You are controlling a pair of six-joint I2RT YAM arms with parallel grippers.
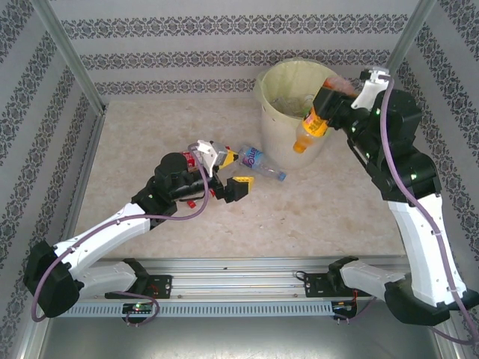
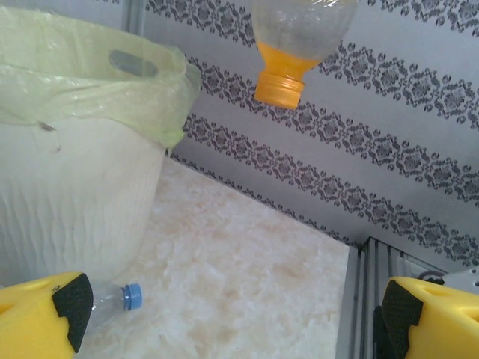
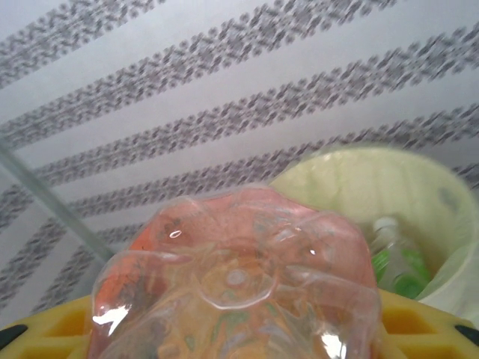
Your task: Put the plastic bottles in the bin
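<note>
Holding one orange-capped bottle (image 1: 310,129), right hand (image 1: 328,105); one blue-capped bottle (image 1: 259,158) beside bin (image 1: 278,140).

Robot lab cell: wallpapered panels (image 1: 239,45), aluminium frame (image 1: 71,56)

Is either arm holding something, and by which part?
Right gripper grips an orange bottle near its base, cap down; left gripper is open, empty.

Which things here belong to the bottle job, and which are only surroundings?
Job: bin; orange-capped bottle in the right claw; blue-capped bottle lying beside the bin; green-labelled bottle inside it.
Surroundings: patterned wall; metal frame post; marble-look tabletop.
</note>
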